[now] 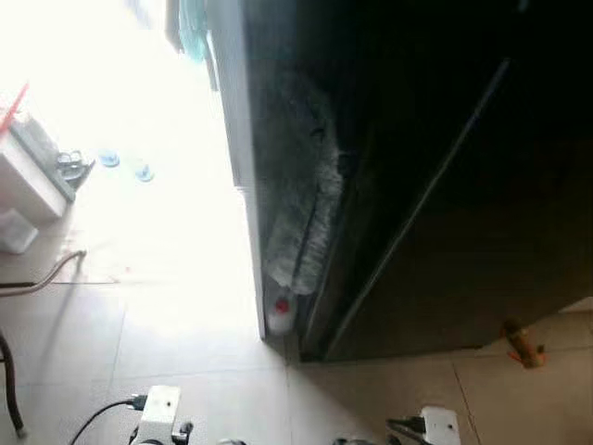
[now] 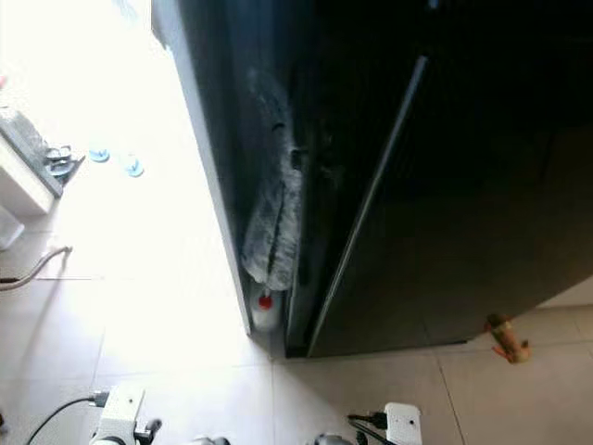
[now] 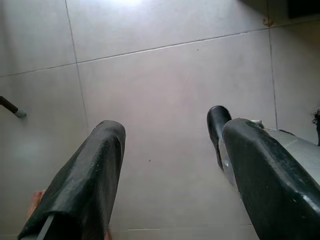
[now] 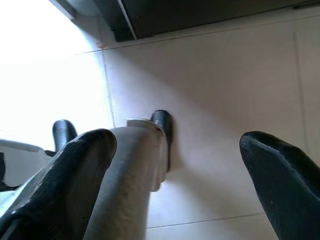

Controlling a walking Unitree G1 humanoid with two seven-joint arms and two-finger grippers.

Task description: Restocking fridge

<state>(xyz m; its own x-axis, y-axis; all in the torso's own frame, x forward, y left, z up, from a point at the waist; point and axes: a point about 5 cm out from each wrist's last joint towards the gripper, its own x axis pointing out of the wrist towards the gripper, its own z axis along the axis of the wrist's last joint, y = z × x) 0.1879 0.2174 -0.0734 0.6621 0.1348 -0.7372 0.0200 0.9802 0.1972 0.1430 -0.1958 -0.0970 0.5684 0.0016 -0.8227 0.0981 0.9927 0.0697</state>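
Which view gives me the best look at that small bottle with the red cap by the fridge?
The left eye view: the bottle stands on the floor in the gap beside the dark fridge, under a grey duster, lit well. The right eye view shows it too, slightly smaller. Both wrist views look down at floor tiles.

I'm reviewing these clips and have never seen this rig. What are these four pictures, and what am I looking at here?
A walking humanoid robot with two arms is recording itself. The two upper pictures come from its head, looking down: a tall black fridge, a grey duster and a white bottle with a red cap wedged in the gap beside it, and a small orange object on the tiled floor. The two lower pictures come from wrist cameras looking along each hand's black fingers. The left gripper and right gripper both hang open over the floor, holding nothing.
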